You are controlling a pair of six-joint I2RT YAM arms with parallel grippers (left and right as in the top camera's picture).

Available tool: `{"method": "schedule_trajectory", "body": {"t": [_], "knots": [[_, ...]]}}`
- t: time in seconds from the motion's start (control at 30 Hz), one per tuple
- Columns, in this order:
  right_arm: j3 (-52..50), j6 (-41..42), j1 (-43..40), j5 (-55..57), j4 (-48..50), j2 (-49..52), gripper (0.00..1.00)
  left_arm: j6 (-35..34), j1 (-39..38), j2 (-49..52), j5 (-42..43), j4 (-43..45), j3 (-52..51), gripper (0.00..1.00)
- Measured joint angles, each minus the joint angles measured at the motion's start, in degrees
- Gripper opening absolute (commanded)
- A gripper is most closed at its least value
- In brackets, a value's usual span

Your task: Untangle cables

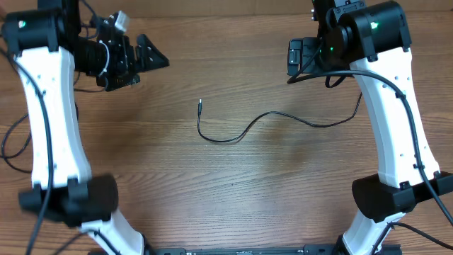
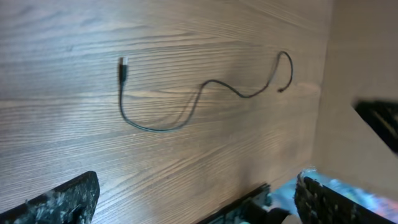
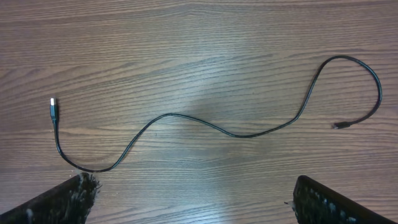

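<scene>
One thin black cable (image 1: 255, 124) lies loose on the wooden table, running in a wavy line with no knot. Its silver-tipped plug (image 1: 200, 104) is at the left end, and its right end curls under my right arm. The cable also shows whole in the left wrist view (image 2: 205, 87) and in the right wrist view (image 3: 186, 118). My left gripper (image 1: 145, 57) is open and empty, raised at the far left, away from the cable. My right gripper (image 1: 294, 60) is open and empty, raised at the far right above the cable's right end. No other thin cables show.
The table's edge (image 2: 320, 124) shows at the right of the left wrist view, with a black frame part beyond it. My arms' bases (image 1: 85, 202) stand at the near left and near right. Thicker black robot wiring (image 1: 10, 138) hangs at the left.
</scene>
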Motion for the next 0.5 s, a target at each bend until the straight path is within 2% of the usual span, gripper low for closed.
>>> {"method": "schedule_trajectory", "body": {"t": [0.3, 0.5], "knots": [[0.0, -0.02, 0.0, -0.02, 0.0, 0.0, 1.0, -1.75, -9.33, -13.99, -7.28, -0.11, -0.57, 1.0], [0.0, 0.02, 0.0, -0.02, 3.69, 0.0, 1.0, -4.87, -19.26, -23.71, -12.37, -0.07, -10.08, 1.0]]}}
